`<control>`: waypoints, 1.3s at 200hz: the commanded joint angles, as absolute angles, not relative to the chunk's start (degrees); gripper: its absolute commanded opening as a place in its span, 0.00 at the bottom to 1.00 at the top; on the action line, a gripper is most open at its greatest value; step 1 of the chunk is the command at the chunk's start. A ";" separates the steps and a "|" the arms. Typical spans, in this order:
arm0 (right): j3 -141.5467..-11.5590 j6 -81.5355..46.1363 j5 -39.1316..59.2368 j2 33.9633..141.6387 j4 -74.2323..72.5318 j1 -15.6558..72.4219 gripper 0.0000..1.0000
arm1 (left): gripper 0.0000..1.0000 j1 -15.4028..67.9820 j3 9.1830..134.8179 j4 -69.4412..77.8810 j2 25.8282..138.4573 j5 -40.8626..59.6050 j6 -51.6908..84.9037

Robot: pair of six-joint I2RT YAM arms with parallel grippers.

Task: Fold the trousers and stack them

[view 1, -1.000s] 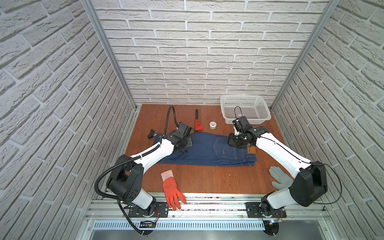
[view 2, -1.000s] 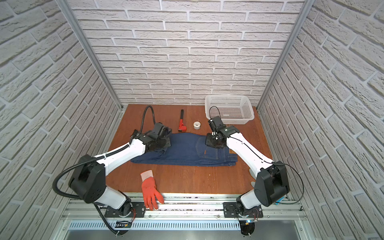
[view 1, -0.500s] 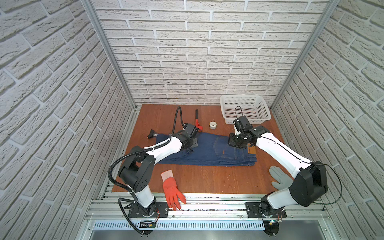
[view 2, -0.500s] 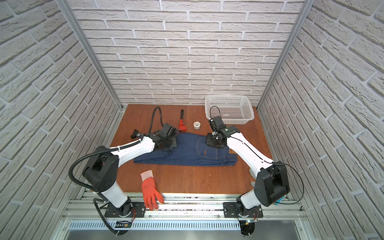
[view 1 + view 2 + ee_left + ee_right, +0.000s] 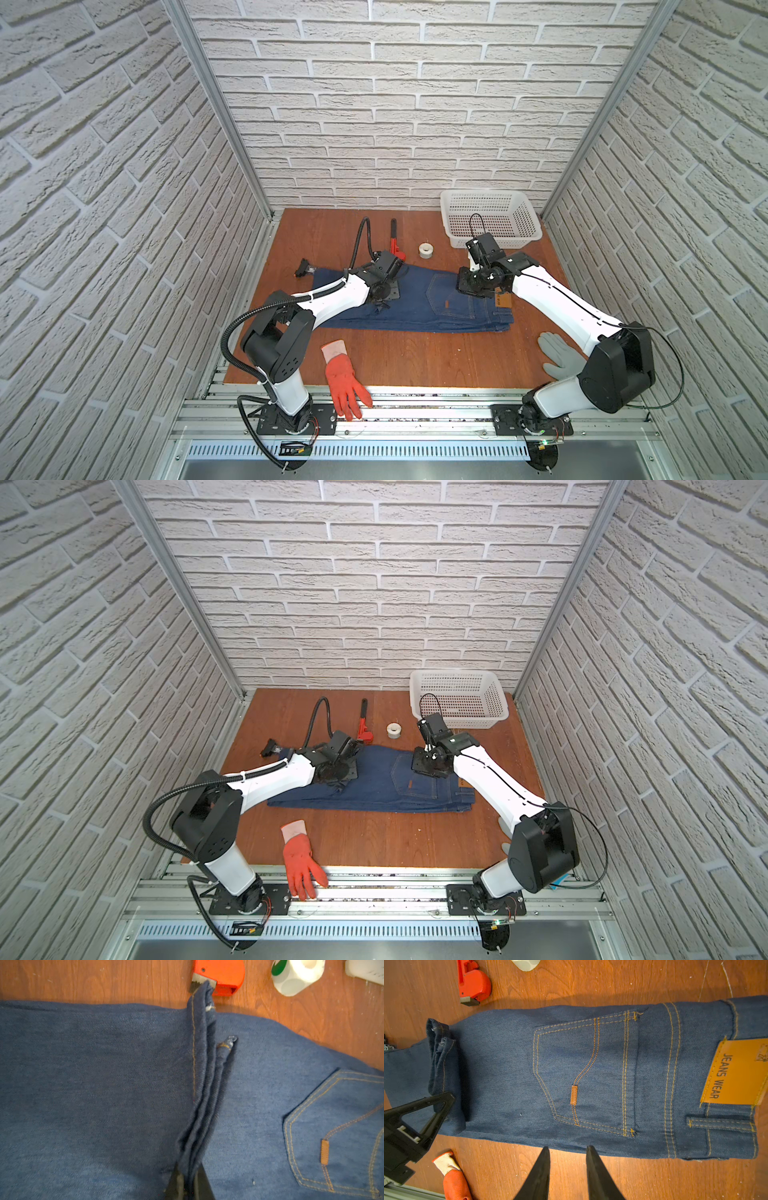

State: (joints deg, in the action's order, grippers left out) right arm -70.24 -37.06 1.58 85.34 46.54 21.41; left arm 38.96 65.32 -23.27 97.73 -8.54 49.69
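Observation:
The dark blue trousers [image 5: 432, 303] [image 5: 386, 791] lie flat across the middle of the table, waist to the right and back pocket up. My left gripper [image 5: 190, 1178] is shut on the bunched leg hems, which it holds over the middle of the trousers [image 5: 83, 1084]; both top views show it there [image 5: 381, 303] [image 5: 338, 785]. My right gripper [image 5: 567, 1148] hangs open and empty above the waist end [image 5: 469, 291] [image 5: 426, 769]. Its tips show against the near edge of the trousers [image 5: 591, 1064], with a tan patch by the waistband.
A white basket [image 5: 490, 220] stands at the back right. A red pipe wrench [image 5: 397, 249] and a tape roll [image 5: 426, 250] lie just behind the trousers, a small black item [image 5: 304, 268] at their left. An orange glove [image 5: 343, 378] and a grey glove [image 5: 559, 353] lie near the front edge.
My left gripper has carried the leg hems a little further rightward over the middle of the trousers. The right arm has not moved.

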 commanded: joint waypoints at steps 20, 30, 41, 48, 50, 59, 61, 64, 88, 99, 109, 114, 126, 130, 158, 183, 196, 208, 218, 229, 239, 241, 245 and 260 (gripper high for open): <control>-68.23 -37.06 2.15 86.81 44.11 21.09 0.32 | 0.00 39.52 66.53 -24.12 99.19 -7.23 49.96; -67.99 -37.04 2.28 87.08 43.91 21.04 0.32 | 0.00 39.57 66.45 -23.60 99.59 -6.99 50.21; -67.70 -37.15 2.36 87.27 43.64 21.06 0.32 | 0.00 39.85 66.45 -23.48 100.13 -6.87 50.38; -67.52 -37.18 2.37 87.34 43.55 21.11 0.32 | 0.00 39.90 66.40 -23.47 100.34 -6.80 50.57; -67.51 -37.18 2.37 87.36 43.52 21.08 0.32 | 0.00 39.90 66.43 -23.47 100.36 -6.78 50.61; -67.28 -37.18 2.37 87.42 43.39 21.06 0.32 | 0.00 40.06 66.45 -23.39 100.66 -6.61 50.56; -67.25 -37.18 2.37 87.44 43.37 21.04 0.32 | 0.00 40.12 66.45 -23.38 100.69 -6.53 50.56; -67.24 -37.18 2.37 87.45 43.33 21.07 0.32 | 0.00 40.14 66.45 -23.39 100.60 -6.55 50.57; -66.84 -37.22 2.35 87.63 43.20 21.03 0.32 | 0.05 40.33 66.79 -23.72 100.69 -6.19 50.67; -66.80 -37.35 2.46 87.80 43.02 21.09 0.32 | 0.11 40.46 67.26 -24.09 100.68 -5.98 50.78; -66.80 -37.42 2.46 87.97 42.88 21.07 0.32 | 0.21 40.59 67.78 -24.34 100.65 -6.04 50.80; -66.82 -37.42 2.66 88.02 42.79 21.10 0.32 | 0.27 40.60 68.06 -24.58 100.66 -5.94 50.75; -66.87 -37.54 2.85 88.15 42.61 21.13 0.32 | 0.42 40.76 68.59 -24.96 100.49 -5.67 50.49; -66.88 -37.56 2.94 88.15 42.57 21.18 0.32 | 0.44 40.78 68.73 -25.08 100.34 -5.49 50.48; -67.17 -37.62 3.03 87.99 42.39 21.25 0.32 | 0.60 40.76 71.22 -27.09 97.38 -6.00 49.08; -68.14 -38.01 3.32 88.71 41.56 22.33 0.32 | 0.69 39.99 74.96 -31.11 93.19 -8.37 46.22; -69.26 -38.41 3.73 89.78 40.80 23.84 0.32 | 0.71 38.23 75.66 -33.16 90.63 -8.97 44.76; -70.60 -39.03 4.01 91.23 39.85 25.46 0.32 | 0.73 35.64 75.39 -34.79 88.17 -8.67 43.28; -71.82 -39.68 4.19 92.73 39.18 26.87 0.32 | 0.74 32.83 74.35 -36.02 86.03 -8.04 42.00; -73.40 -40.37 4.37 94.47 38.45 28.43 0.32 | 0.76 28.96 72.46 -36.73 83.70 -6.01 40.19; -74.92 -40.89 4.38 96.03 37.81 29.77 0.32 | 0.75 25.03 70.29 -36.72 81.88 -2.86 38.04; -75.20 -40.99 4.39 96.39 37.75 30.12 0.32 | 0.75 24.32 69.87 -36.73 81.55 -2.32 37.59; -75.78 -41.11 4.31 97.02 37.51 30.67 0.32 | 0.75 22.70 69.13 -36.78 80.94 -1.25 36.86; -77.85 -41.56 3.96 99.24 36.70 32.55 0.32 | 0.74 17.12 66.18 -37.44 79.04 1.97 33.54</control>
State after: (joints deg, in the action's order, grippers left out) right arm -74.59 -39.79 3.95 97.10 39.92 29.89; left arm 23.70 70.81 -33.28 80.97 -3.55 40.36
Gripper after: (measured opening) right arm 0.318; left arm 0.748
